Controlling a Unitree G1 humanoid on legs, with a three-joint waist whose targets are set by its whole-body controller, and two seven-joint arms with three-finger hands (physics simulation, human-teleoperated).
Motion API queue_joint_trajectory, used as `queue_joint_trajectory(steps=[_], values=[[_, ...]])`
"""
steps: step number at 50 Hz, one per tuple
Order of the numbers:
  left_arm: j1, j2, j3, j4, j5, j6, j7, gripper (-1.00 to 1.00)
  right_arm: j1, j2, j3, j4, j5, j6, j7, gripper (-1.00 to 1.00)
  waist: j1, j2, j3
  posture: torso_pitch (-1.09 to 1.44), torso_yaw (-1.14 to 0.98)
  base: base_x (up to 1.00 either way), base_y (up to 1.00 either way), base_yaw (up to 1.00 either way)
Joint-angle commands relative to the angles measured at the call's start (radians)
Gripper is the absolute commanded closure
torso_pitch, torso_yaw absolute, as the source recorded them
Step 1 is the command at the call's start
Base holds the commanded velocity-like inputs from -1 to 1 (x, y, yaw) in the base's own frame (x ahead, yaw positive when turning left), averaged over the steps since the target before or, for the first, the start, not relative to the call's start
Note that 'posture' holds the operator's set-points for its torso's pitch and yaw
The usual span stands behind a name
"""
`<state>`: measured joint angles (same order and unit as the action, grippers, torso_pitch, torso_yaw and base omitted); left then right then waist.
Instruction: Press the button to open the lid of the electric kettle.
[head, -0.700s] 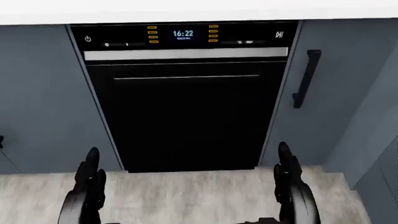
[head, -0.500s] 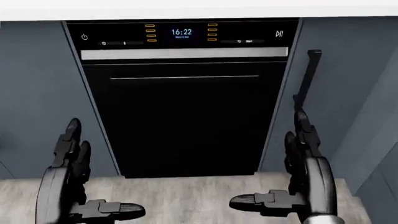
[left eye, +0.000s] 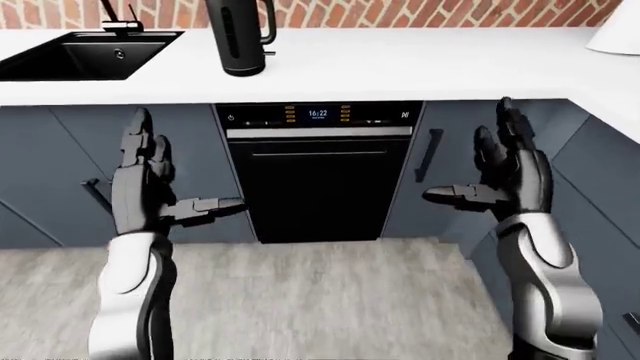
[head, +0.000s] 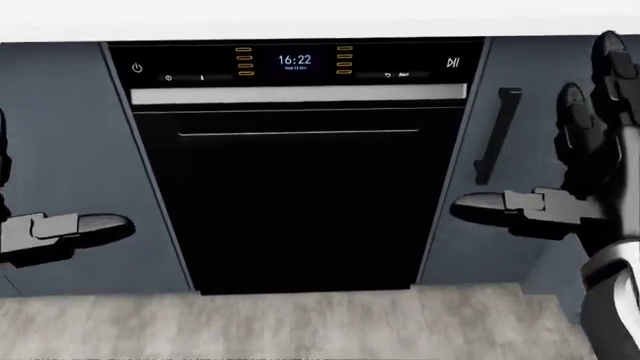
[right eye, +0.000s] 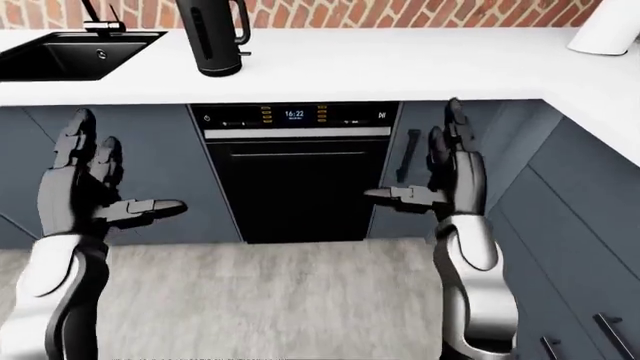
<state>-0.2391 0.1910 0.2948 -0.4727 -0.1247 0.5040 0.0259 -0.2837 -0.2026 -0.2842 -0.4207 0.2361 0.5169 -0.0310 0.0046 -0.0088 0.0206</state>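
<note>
We hold both hands, left (left eye: 150, 191) and right (left eye: 505, 180), with fingers spread empty, while the kettle (left eye: 238, 34) at eleven o'clock on the tabletop (left eye: 420, 64) looks rigid, needing one light fingertip press.

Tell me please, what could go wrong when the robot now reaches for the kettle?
The kettle stands tall on the white counter, far above both open hands; a sideways push could tip it. Its top is cut off in every view, so the button is unseen. The left robot hand may strike the counter edge while rising.
</note>
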Motion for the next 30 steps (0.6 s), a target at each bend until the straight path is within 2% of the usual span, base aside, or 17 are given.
queue_joint_trajectory(steps=[1, 5, 8, 20, 21, 24, 30], values=[[-0.057, 0.048, 0.039, -0.068, -0.037, 0.014, 0.021, -1.0, -0.049, -0.042, -0.042, -0.046, 0.044, 0.004, -0.026, -1.0, -0.001, 0.003, -0.022, 0.0, 0.0, 0.0, 0.0, 0.0], [-0.11, 0.129, 0.107, -0.081, -0.09, 0.074, 0.043, -1.0, -0.109, -0.135, -0.118, -0.038, 0.113, 0.044, -0.06, -1.0, -0.001, 0.002, -0.012, 0.0, 0.0, 0.0, 0.0, 0.0], [-0.14, 0.186, 0.147, -0.086, -0.117, 0.105, 0.056, -1.0, -0.131, -0.189, -0.149, -0.035, 0.157, 0.061, -0.083, -1.0, 0.0, 0.003, -0.007, 0.0, 0.0, 0.0, 0.0, 0.0], [-0.192, 0.317, 0.219, -0.088, -0.174, 0.155, 0.092, -1.0, -0.165, -0.287, -0.185, -0.033, 0.225, 0.075, -0.123, -1.0, 0.0, 0.005, 0.005, 0.0, 0.0, 0.0, 0.0, 0.0], [-0.193, 0.314, 0.224, -0.087, -0.189, 0.161, 0.098, -1.0, -0.166, -0.291, -0.187, -0.035, 0.229, 0.078, -0.126, -1.0, -0.001, 0.009, -0.015, 0.0, 0.0, 0.07, 0.0, 0.0], [-0.191, 0.319, 0.221, -0.09, -0.205, 0.162, 0.109, -1.0, -0.167, -0.296, -0.187, -0.042, 0.237, 0.082, -0.13, -1.0, -0.002, 0.012, 0.016, 0.0, 0.0, 0.14, 0.0, 0.0], [-0.185, 0.321, 0.216, -0.094, -0.213, 0.161, 0.112, -1.0, -0.17, -0.3, -0.187, -0.051, 0.252, 0.101, -0.145, -1.0, -0.004, 0.0, 0.021, 0.0, 0.0, 0.15, 0.0, 0.0]])
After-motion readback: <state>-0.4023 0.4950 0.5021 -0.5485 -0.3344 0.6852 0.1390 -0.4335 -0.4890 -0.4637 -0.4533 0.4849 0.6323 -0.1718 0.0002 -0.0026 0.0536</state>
